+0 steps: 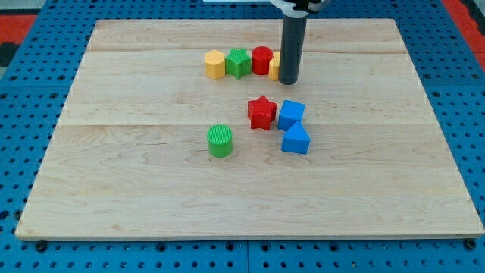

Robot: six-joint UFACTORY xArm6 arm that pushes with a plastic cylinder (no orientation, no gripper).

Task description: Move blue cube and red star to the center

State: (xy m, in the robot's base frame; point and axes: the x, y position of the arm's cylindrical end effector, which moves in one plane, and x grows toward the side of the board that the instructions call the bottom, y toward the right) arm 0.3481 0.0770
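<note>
Blue blocks: two [291, 114] [295, 139]; one red star [261, 112]. My tip [287, 81], grasping nothing, stands behind them.

Rod [290, 45] cut off by the view's top edge above its mount; yellow block [274, 66] mostly hidden behind rod, shape indeterminate; bench [114, 189] corners at the view's bottom within frame.

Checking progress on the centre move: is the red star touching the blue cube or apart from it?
Apart, as far as the view shows: the red star sits just left of the blue cube, a thin strip of board visible between them. My tip is behind them, apart.
</note>
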